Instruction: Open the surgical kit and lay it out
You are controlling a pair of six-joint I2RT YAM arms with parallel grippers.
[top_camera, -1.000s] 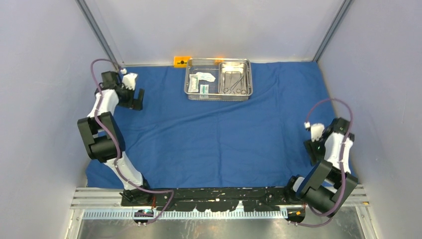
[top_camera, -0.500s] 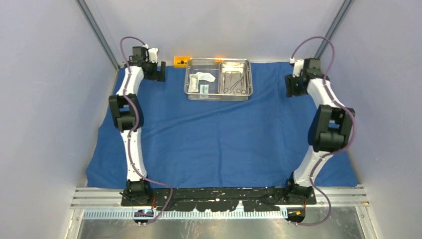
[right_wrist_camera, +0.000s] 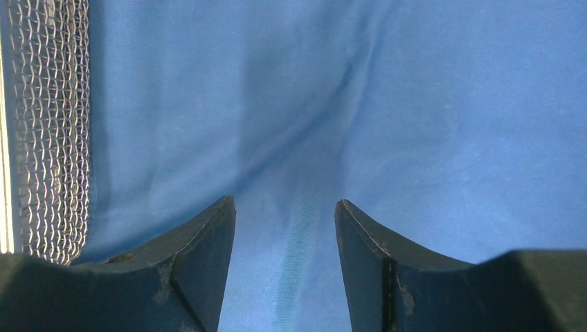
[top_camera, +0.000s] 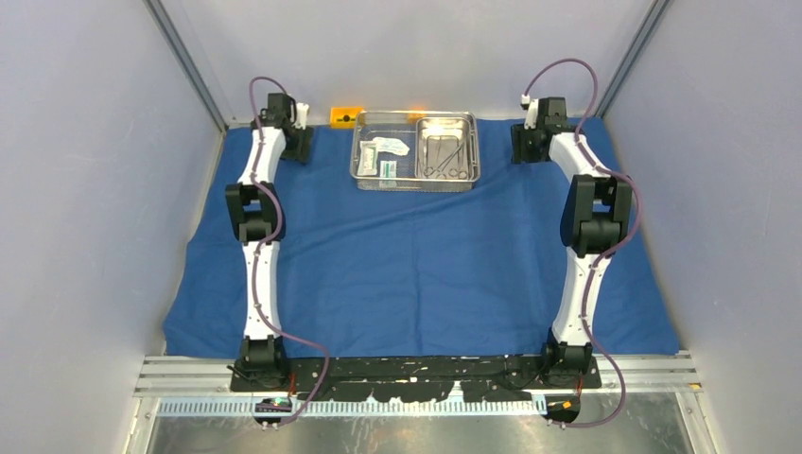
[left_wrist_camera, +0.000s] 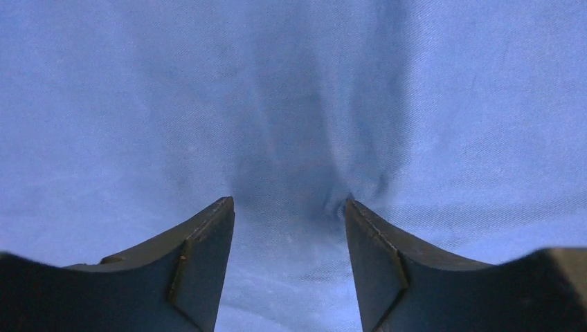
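Note:
The blue cloth wrap [top_camera: 407,265] lies spread flat over the table. At its far edge stands the steel mesh basket [top_camera: 470,180]. Inside the basket, the solid steel tray [top_camera: 427,132] sits on the right with thin scissors and forceps [top_camera: 443,163] in it. White-green packets [top_camera: 383,156] lie on the left. My left gripper [top_camera: 298,144] [left_wrist_camera: 287,200] is open left of the basket, its fingertips [left_wrist_camera: 221,207] down on the cloth [left_wrist_camera: 138,104], which puckers between them. My right gripper [top_camera: 525,144] [right_wrist_camera: 284,200] is open right of the basket, over a raised crease in the cloth [right_wrist_camera: 450,104].
An orange block [top_camera: 345,115] sits at the back wall, just left of the basket. The basket's mesh wall [right_wrist_camera: 48,124] is close on the left in the right wrist view. Grey walls enclose the table on three sides.
My right arm has stretched from near its base out to the far edge, and my left, already well out, has moved a little further and inward, one on each side of the basket. The left jaws have narrowed.

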